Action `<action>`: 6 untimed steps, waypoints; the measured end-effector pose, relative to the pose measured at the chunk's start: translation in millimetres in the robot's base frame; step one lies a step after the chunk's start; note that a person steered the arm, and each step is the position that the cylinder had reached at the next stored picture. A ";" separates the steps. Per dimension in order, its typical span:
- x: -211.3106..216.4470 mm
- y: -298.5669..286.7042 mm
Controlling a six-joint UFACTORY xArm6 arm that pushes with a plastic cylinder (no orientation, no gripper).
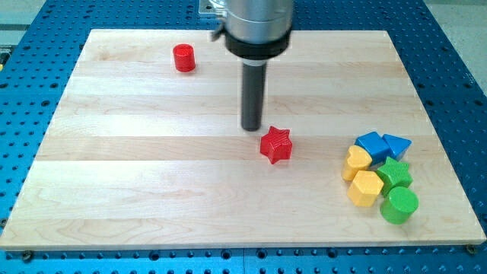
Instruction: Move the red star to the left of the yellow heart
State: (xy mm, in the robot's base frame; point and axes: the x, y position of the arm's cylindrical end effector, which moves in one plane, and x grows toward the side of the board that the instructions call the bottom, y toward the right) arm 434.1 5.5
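Note:
The red star [276, 144] lies near the middle of the wooden board [152, 183]. My tip [252, 128] rests on the board just to the star's upper left, very close to it; I cannot tell if they touch. The yellow heart [356, 162] lies at the view's right, at the left edge of a cluster of blocks, well to the right of the star.
The cluster at the right holds a blue block [372, 144], a blue triangle [396, 144], a green star [394, 173], a yellow hexagon [366, 188] and a green cylinder [399, 205]. A red cylinder [183, 58] stands at the view's top left.

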 end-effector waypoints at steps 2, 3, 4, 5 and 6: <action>53.2 77.6; 55.5 87.0; 64.9 84.7; 71.8 73.6; -1.2 -23.5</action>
